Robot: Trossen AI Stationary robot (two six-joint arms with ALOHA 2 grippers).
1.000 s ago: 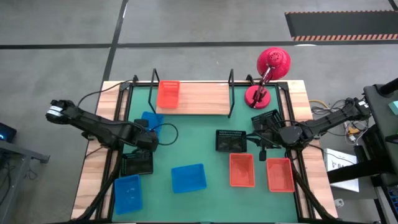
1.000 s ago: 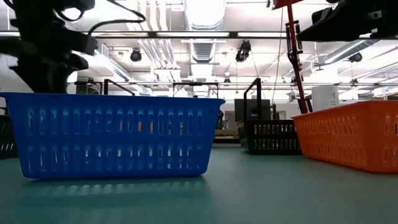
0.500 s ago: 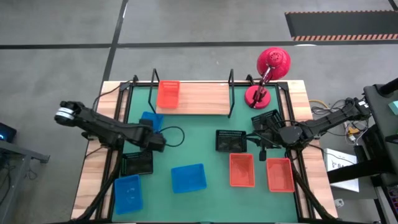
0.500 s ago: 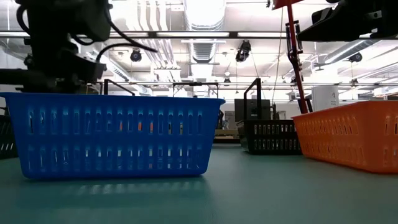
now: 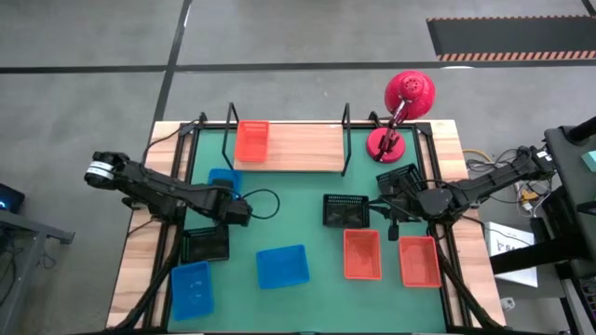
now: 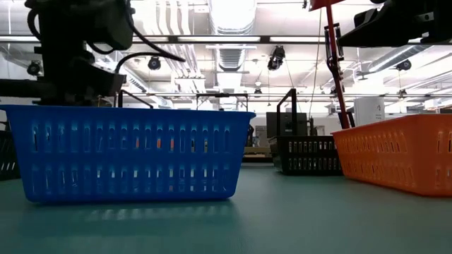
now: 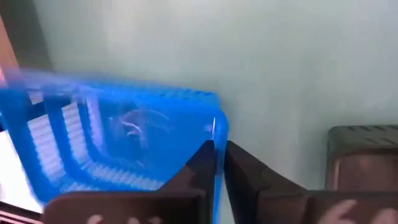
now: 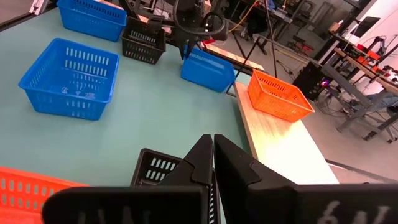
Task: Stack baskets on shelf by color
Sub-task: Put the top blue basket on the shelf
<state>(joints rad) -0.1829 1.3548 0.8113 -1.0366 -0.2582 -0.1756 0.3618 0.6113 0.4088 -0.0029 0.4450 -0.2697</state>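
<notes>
We see the left gripper (image 7: 219, 163) clamped on the wall of a blue basket (image 7: 118, 140). The right gripper (image 8: 213, 163) waits with fingers together above a black basket (image 8: 155, 168).

You get bright, even overhead light with glare from the ceiling lamps (image 6: 226, 14) in the low view, faint shadows on the green mat (image 5: 298, 200), and heavy motion blur smearing the blue basket (image 7: 118, 137) in the left wrist view.
</notes>
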